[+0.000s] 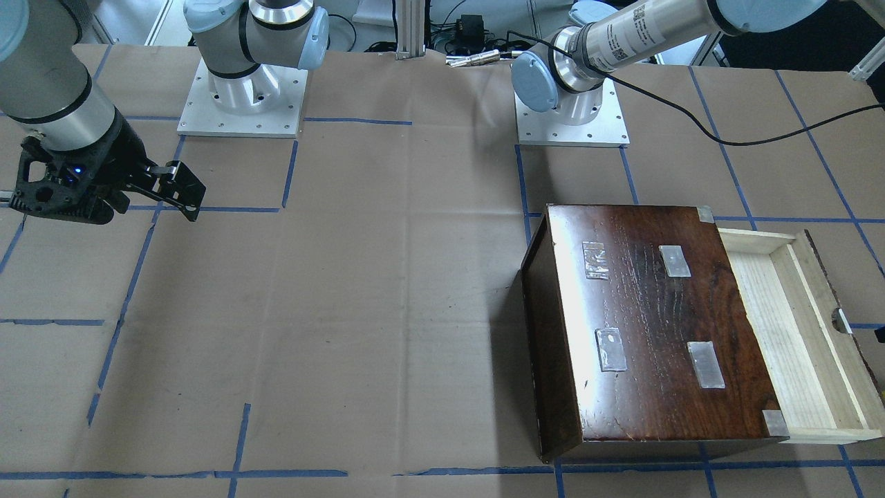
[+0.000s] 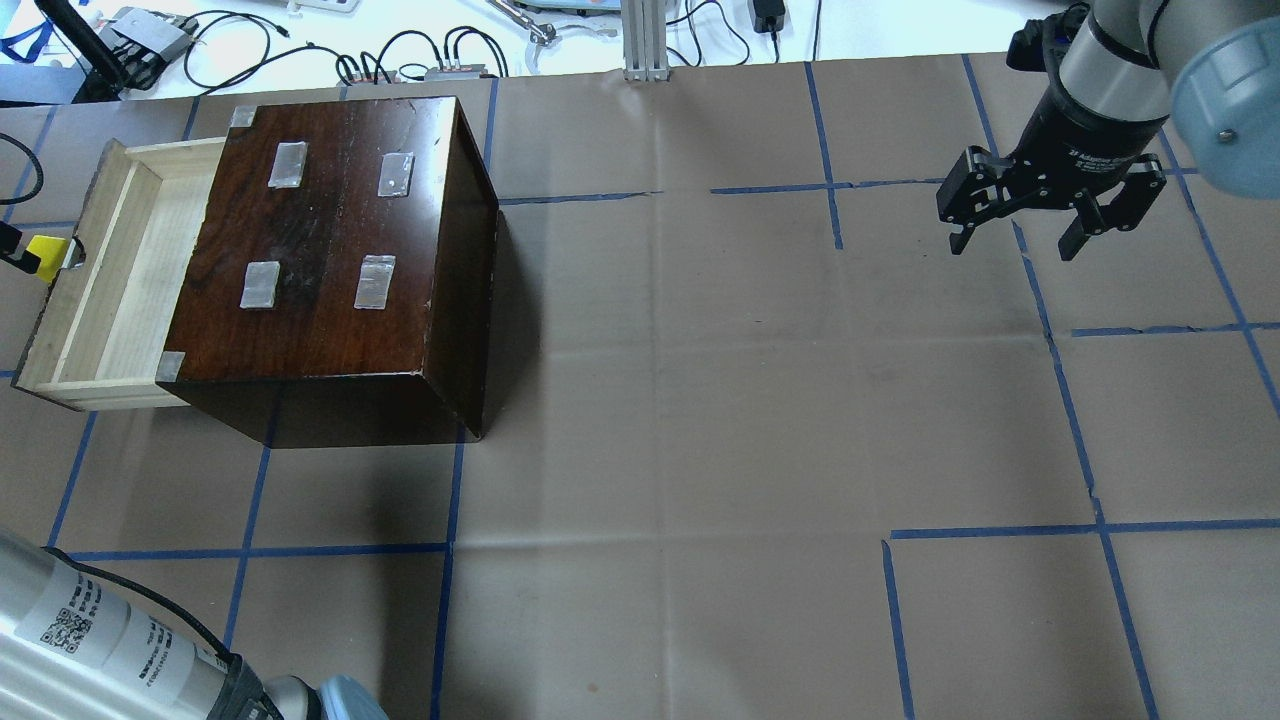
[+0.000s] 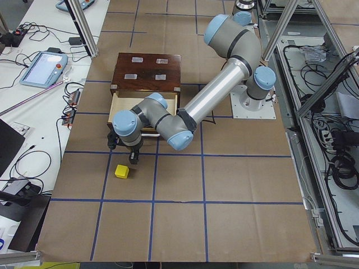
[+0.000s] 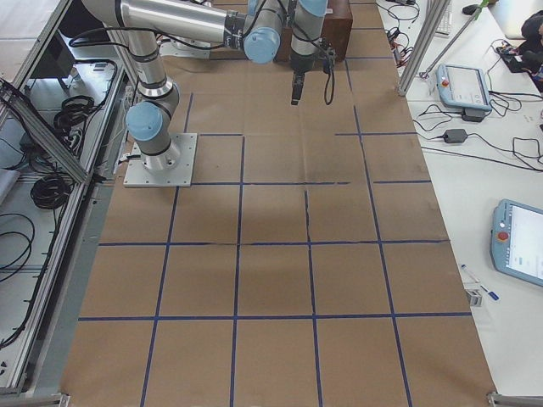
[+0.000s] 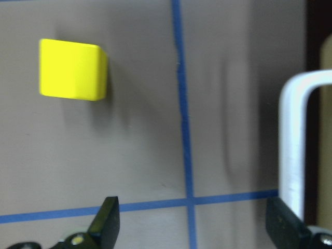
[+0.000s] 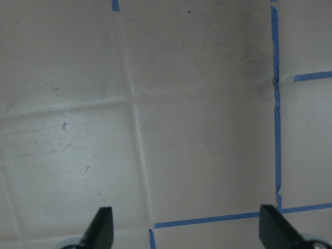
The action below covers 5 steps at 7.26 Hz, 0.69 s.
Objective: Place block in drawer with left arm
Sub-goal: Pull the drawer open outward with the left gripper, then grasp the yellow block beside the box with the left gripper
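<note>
The yellow block [image 5: 72, 70] lies on the brown paper, in front of the open drawer; it also shows in the exterior left view [image 3: 122, 171] and at the left edge of the overhead view [image 2: 44, 257]. The drawer [image 2: 120, 270] is pulled out of the dark-brown box [image 2: 340, 230] and looks empty. My left gripper [image 5: 194, 223] is open and empty, low over the paper between the block and the drawer's front. My right gripper [image 2: 1015, 240] is open and empty, far off on the other side of the table.
The drawer's silver handle [image 5: 291, 140] is close to my left gripper's right fingertip. Blue tape lines cross the paper. Cables and devices lie along the table's far edge [image 2: 400, 50]. A teach pendant [image 3: 42, 67] sits on the side bench.
</note>
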Motion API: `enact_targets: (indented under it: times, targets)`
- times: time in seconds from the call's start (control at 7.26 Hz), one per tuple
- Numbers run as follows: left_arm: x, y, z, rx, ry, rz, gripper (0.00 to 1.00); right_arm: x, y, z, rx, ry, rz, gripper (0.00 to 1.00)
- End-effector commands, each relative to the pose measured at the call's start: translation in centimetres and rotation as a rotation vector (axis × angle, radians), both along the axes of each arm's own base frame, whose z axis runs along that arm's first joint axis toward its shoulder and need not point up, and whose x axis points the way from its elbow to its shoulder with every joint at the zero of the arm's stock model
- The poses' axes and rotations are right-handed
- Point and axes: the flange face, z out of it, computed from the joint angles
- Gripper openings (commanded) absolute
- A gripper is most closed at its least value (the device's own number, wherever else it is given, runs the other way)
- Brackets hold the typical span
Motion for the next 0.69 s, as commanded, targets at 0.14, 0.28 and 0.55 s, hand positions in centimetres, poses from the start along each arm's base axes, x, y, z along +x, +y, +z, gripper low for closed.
enact_targets:
  times: [0.14, 0.28, 0.55]
  targets:
    - [4.2, -4.0, -4.7, -0.037, -0.078, -0.022, 0.98, 0.0, 0.0, 0.0, 0.0, 0.0, 0.0, 1.0]
    - [4.1, -4.5, -6.2, -0.03, -0.068, -0.042, 0.98, 0.0, 0.0, 0.0, 0.0, 0.0, 0.0, 1.0]
    - [3.0, -6.1, -9.7, -0.022, -0.053, -0.061, 0.98, 0.0, 0.0, 0.0, 0.0, 0.0, 0.0, 1.0]
